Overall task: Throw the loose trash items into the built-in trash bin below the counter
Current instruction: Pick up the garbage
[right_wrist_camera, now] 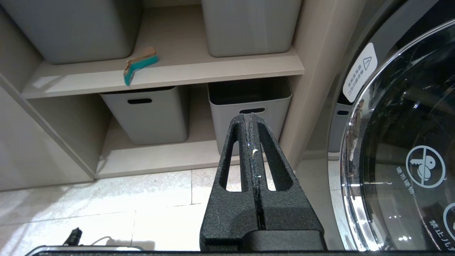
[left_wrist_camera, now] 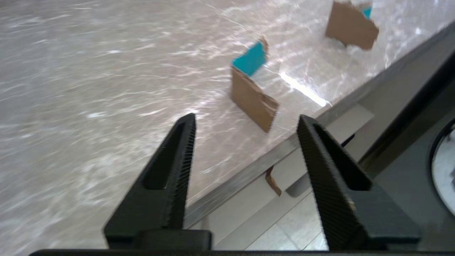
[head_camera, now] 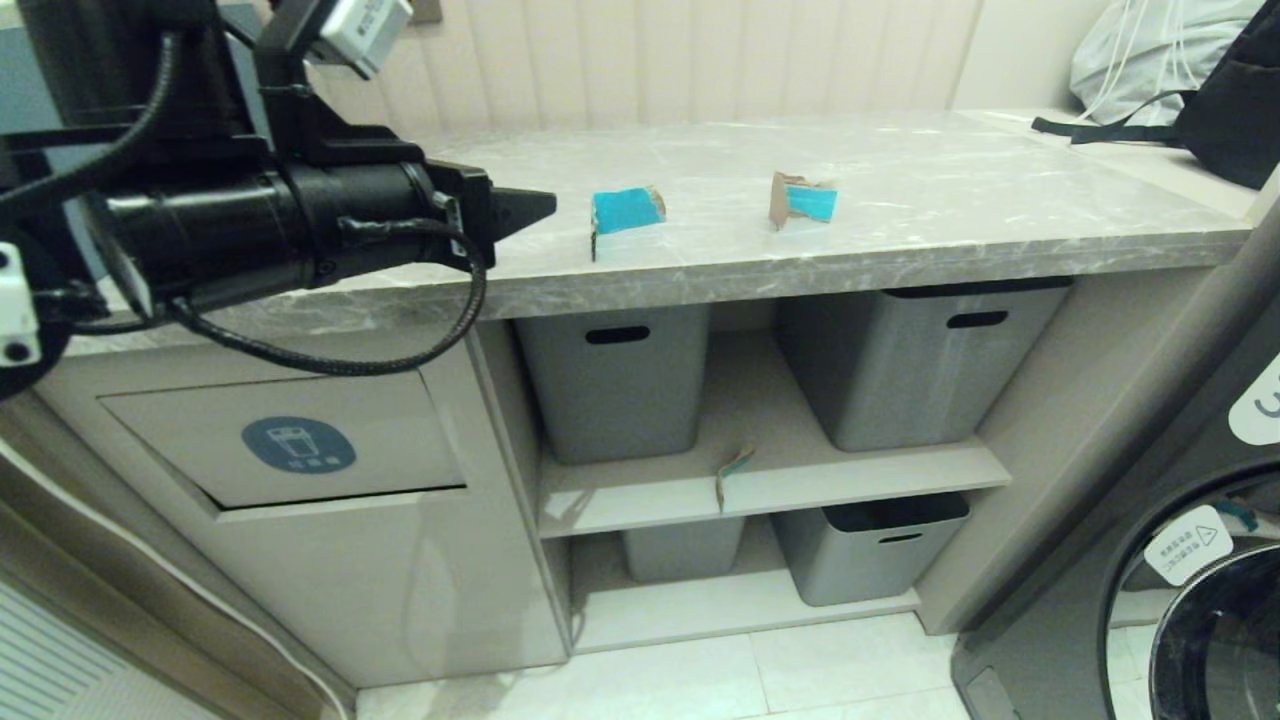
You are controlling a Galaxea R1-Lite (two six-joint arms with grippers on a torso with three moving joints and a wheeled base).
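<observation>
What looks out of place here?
One cardboard scrap lies on the middle shelf between the grey tubs, hanging over its edge, while the other two scraps sit on the counter.

Left tool [left_wrist_camera: 245,124] parted above counter [left_wrist_camera: 89,89], nearest cardboard scrap [left_wrist_camera: 253,93] just ahead, second scrap [left_wrist_camera: 351,24] beyond

Two scraps [head_camera: 627,211] on counter [head_camera: 900,190]; one [head_camera: 733,470] seemingly shelved.

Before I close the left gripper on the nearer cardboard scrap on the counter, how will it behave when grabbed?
The nearer scrap stands folded on its edges, so it probably tips or slides on the smooth counter if nudged. It looks thin and light, likely creasing rather than resisting. The left gripper is open, with ribbed fingers that should hold it.
</observation>
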